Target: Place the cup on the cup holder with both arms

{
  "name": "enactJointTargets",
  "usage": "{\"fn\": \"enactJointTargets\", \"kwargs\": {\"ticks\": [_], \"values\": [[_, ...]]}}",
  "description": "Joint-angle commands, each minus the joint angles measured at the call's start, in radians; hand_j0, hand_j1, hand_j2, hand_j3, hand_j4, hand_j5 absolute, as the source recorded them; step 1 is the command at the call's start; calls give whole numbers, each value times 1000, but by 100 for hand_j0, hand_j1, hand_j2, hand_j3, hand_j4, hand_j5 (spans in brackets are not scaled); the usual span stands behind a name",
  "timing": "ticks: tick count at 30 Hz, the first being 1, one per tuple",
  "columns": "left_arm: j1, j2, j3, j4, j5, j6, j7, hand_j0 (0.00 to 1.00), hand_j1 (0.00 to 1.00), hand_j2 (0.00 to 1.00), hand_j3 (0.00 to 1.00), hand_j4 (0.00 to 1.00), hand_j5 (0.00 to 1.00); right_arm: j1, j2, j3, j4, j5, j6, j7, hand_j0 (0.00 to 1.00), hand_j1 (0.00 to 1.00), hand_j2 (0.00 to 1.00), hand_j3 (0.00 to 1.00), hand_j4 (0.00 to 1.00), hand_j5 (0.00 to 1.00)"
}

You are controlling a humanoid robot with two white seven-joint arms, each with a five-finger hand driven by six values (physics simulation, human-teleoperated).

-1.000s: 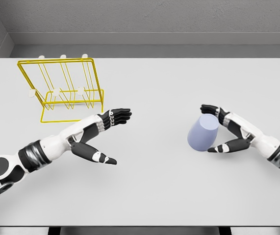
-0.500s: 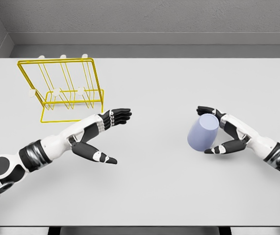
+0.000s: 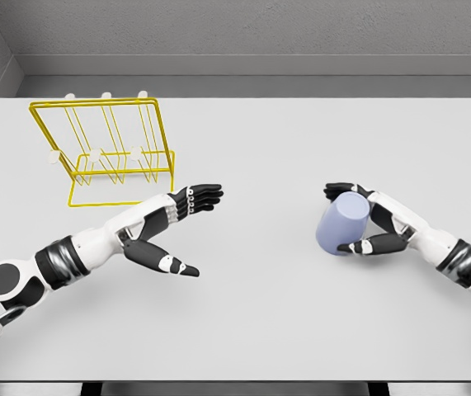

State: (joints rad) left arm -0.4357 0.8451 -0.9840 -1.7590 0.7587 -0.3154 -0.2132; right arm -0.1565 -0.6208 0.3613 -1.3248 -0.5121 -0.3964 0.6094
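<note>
Bare table [image 3: 268, 148] btwn cup [image 3: 342, 227] & rack [image 3: 107, 153]; left hand [image 3: 173, 231] partly in path.

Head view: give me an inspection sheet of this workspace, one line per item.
Surface: plain white table, bare apart from the items below.
Job's things: lilac cup right of centre, upside down; yellow wire cup holder at the far left, with nothing on it.
Clutter: nothing seen.
Hands: right hand wraps the cup, fingers over its far side and thumb at its near side; left hand open, holding nothing, hovering in front of the holder.
Cables: nothing seen.
Surroundings: grey wall behind the table.
</note>
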Motion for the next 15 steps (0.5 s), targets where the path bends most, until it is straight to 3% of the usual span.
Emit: {"fn": "enactJointTargets", "kwargs": {"ticks": [1,6,15], "values": [[0,0,1,0,4,-1,0,100,100,100,100,100,100,0,6,5,4,10,-2,1,75,75,75,75,75,75],[-2,0,2,0,4,-1,0,100,100,100,100,100,100,0,7,4,7,9,-2,1,58,58,58,58,58,58],[-2,-1,2,4,4,1,0,100,100,100,100,100,100,-29,7,2,-5,9,-4,1,51,51,51,51,51,51]]}}
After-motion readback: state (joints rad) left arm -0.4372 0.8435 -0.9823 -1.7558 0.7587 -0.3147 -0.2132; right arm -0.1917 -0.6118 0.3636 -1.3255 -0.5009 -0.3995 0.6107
